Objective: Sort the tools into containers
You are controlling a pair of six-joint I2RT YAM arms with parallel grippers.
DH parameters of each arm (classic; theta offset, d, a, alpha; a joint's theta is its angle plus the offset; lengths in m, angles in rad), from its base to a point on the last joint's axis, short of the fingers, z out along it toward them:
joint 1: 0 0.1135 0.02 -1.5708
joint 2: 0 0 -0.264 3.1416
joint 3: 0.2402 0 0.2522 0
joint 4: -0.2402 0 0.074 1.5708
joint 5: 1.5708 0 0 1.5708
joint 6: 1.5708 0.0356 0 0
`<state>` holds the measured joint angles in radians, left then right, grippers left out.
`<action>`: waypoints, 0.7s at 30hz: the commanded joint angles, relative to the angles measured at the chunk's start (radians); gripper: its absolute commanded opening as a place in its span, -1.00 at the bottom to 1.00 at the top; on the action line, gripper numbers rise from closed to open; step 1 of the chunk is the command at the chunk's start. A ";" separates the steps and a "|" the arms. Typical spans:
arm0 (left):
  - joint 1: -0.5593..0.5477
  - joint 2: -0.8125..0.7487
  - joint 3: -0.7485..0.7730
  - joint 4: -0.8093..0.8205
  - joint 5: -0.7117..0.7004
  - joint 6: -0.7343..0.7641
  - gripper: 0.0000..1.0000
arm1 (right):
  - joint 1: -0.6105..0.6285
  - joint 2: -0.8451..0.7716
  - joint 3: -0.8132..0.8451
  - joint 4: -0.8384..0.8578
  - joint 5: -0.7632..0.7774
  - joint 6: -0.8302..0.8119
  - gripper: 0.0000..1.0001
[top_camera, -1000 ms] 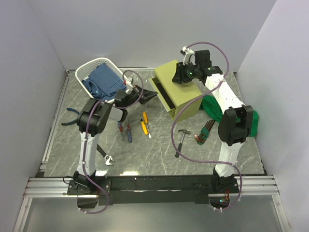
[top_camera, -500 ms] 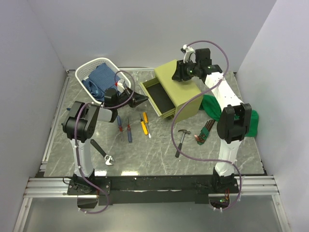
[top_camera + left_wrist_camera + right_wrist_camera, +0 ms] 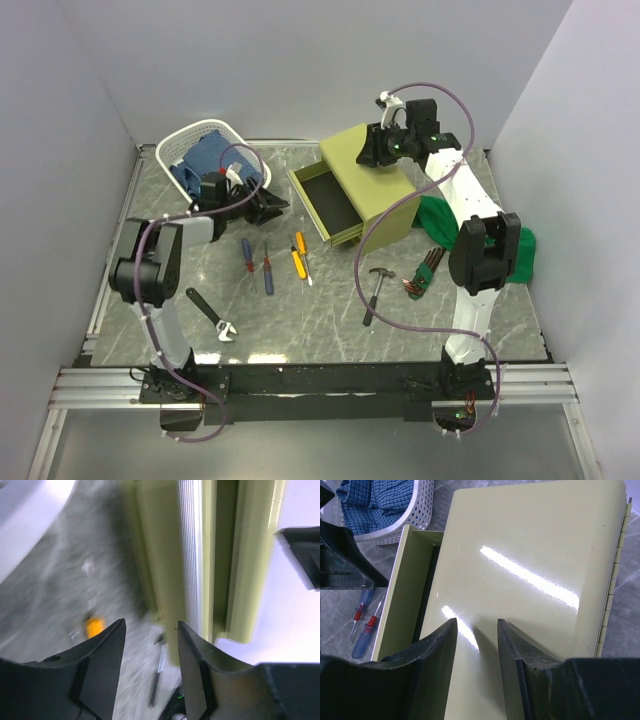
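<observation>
Sorting is only starting: the screwdrivers (image 3: 267, 270), hammer (image 3: 374, 288), wrench (image 3: 212, 314) and hex key set (image 3: 424, 272) are lying loose on the table (image 3: 320, 325), one drawer (image 3: 330, 198) of the chest (image 3: 385, 190) is standing open and seemingly empty, and the left hand (image 3: 150, 630) beside the drawer and the right hand (image 3: 476, 625) over the chest are both hovering open and empty.

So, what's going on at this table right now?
Two robot arms are sorting tools. A drawer of the olive chest stands pulled out and looks empty. The left gripper is beside it, open and holding nothing; the right gripper is open above the chest's lid. The screwdrivers, hammer, hex key set and wrench lie on the table. The white basket holds a blue cloth.
</observation>
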<state>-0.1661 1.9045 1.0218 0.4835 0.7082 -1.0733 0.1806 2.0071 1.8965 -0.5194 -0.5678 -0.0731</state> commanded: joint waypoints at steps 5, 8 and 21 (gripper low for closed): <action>0.008 -0.259 0.187 -0.910 -0.402 0.490 -0.02 | -0.050 0.074 -0.048 -0.189 0.108 -0.021 -0.05; 0.008 -0.303 0.140 -0.959 -0.513 0.567 -0.03 | -0.059 0.082 -0.037 -0.189 0.089 -0.017 -0.03; 0.005 -0.294 0.030 -0.927 -0.642 0.662 0.06 | -0.075 0.085 -0.013 -0.191 -0.023 -0.008 0.01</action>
<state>-0.1604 1.5734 1.0378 -0.4751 0.1184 -0.4767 0.1280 2.0098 1.9057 -0.5358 -0.6521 -0.0723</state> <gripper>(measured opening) 0.540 0.501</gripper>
